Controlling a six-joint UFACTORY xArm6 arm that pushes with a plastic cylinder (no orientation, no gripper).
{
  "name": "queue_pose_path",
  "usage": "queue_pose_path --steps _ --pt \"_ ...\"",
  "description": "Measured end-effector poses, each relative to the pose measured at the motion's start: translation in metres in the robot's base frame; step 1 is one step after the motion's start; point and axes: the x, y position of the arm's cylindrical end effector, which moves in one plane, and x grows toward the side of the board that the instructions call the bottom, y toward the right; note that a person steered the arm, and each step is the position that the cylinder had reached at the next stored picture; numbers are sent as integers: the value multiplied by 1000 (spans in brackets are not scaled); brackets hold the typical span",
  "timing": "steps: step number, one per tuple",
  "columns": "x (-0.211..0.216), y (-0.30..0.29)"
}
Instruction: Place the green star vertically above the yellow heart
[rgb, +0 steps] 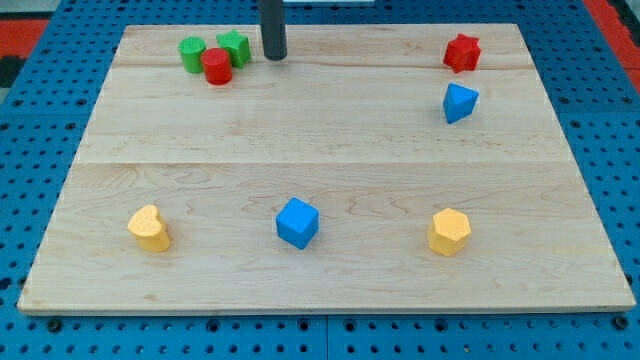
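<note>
Nearest the view's bottom sit the yellow heart (149, 228) at the left, the blue cube (297, 222) in the middle and the yellow hexagon (449, 232) at the right, all well apart on the tabletop (330, 140). Further up on the right, the blue block (459, 102) lies just under the red star (462, 52); its exact shape is hard to call. Far top left is the cluster: green cylinder (191, 53), red cylinder (217, 66) in front of it, and the green star (235, 46), partly covered by the red one. My tip (274, 57) rests just right of that star, apparently not yet touching. No jaws here, only the rod, whose upper part is cut off by the frame. I judge this the approach step: the star needs a leftward push, though the two cylinders crowd its path.
</note>
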Motion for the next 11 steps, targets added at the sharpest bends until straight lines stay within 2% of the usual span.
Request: queue_pose_path --steps 2,3,5,7,9,11 --pt "-13 -109" --pt "14 -133" --pt "79 -127" --pt "53 -95" --pt "115 -38" --pt "121 -97"
